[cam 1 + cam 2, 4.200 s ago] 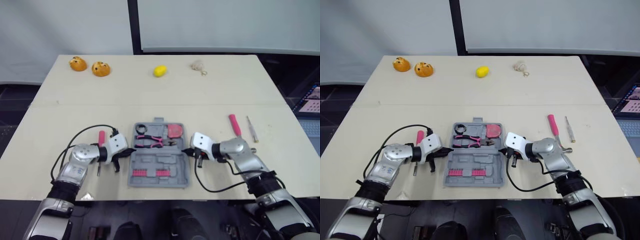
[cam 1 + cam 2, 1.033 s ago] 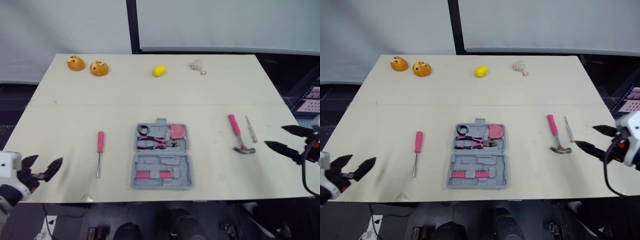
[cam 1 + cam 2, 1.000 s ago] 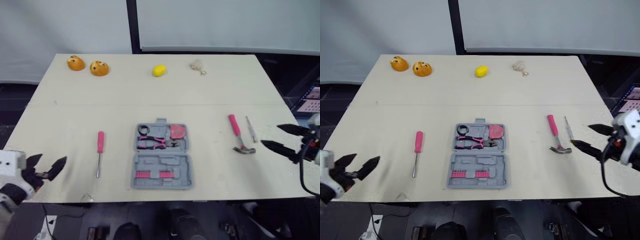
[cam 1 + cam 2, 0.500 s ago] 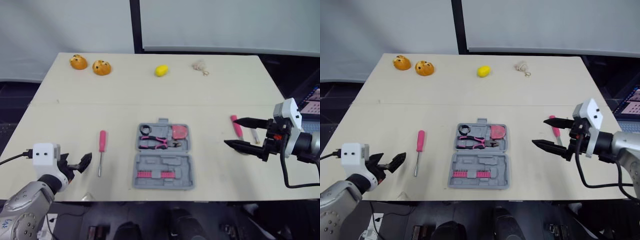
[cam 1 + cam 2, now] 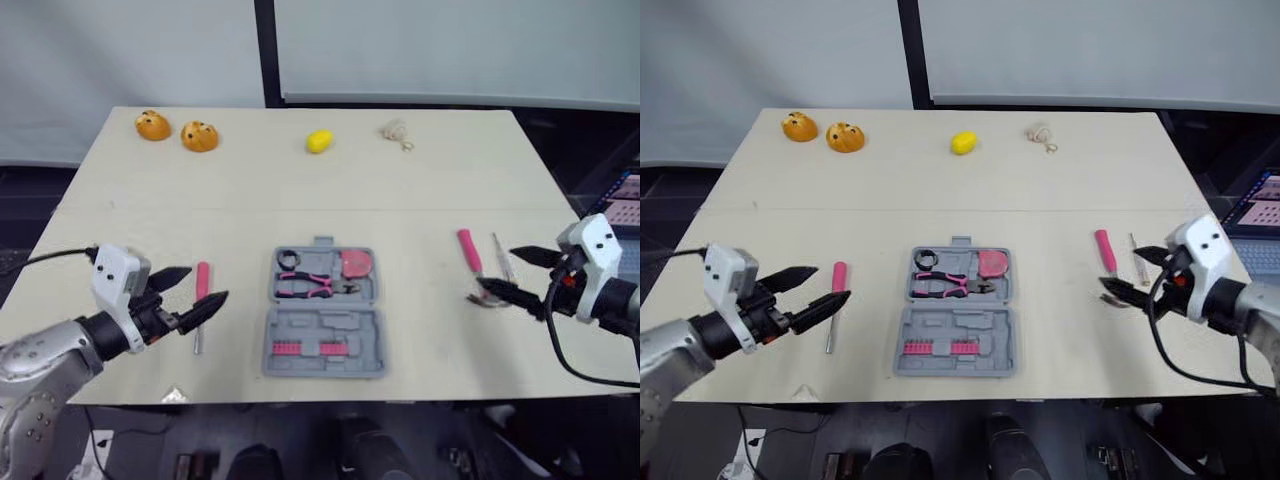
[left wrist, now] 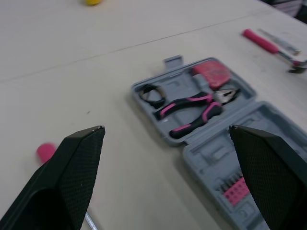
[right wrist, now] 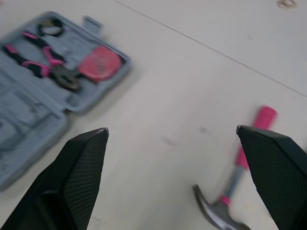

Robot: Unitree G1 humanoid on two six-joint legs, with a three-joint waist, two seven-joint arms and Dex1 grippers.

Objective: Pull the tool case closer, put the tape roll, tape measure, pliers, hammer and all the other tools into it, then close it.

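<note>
Hammer [image 5: 1106, 258]: lay at mid-right, handle running up-frame, head just beside wide-open right gripper [image 5: 1119, 267]; sat well apart from open left gripper [image 5: 833, 281].

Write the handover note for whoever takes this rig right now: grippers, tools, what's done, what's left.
Left gripper: open, empty, at the pink screwdriver, which lies on the table left of the case.
Right gripper: open, empty, by the head of the hammer; a thin tool lies beside the hammer.
Tool case: open, near the table's front edge.
Done: tape roll, pliers and tape measure are in it.
Left: load the hammer, pink screwdriver and thin tool, then close the case.
</note>
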